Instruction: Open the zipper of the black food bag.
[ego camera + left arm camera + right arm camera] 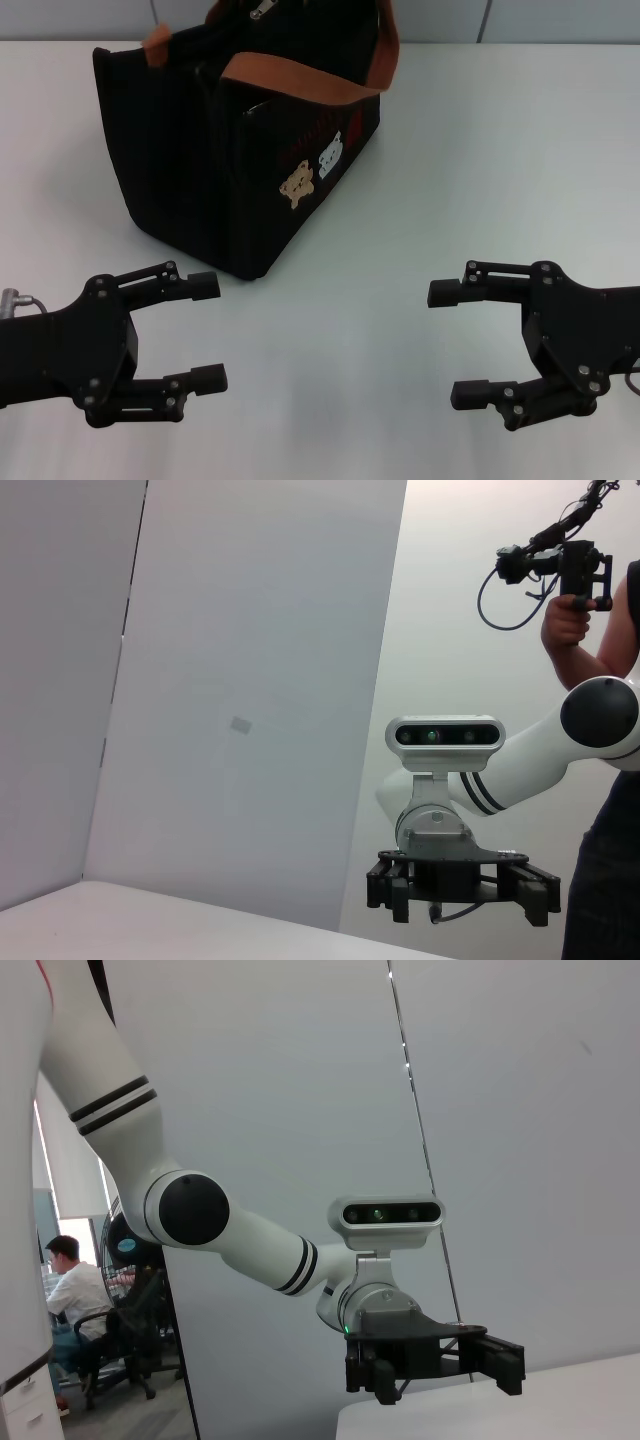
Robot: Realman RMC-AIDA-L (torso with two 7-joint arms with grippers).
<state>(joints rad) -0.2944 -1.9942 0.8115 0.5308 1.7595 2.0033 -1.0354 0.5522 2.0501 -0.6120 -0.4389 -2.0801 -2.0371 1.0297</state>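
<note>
The black food bag (pixel 190 160) stands on the white table (pixel 480 150) at the far centre-left, its bear patches (pixel 312 170) facing front right. Its orange-brown handles (pixel 300 85) arch over the top. A small silver pull tab of the zipper (pixel 262 10) shows at the upper edge of the head view; the rest of the zipper line is cut off. My left gripper (pixel 208 332) hovers open near the table's front left, short of the bag. At the front right my right gripper (pixel 451 342) is open too. Both hold nothing.
The left wrist view shows the right arm's gripper (pixel 462 900) farther off and a standing person (pixel 600 640) holding the handle of a black jointed arm. The right wrist view shows the left arm's gripper (pixel 437 1370) and a seated person (pixel 70 1290) far behind.
</note>
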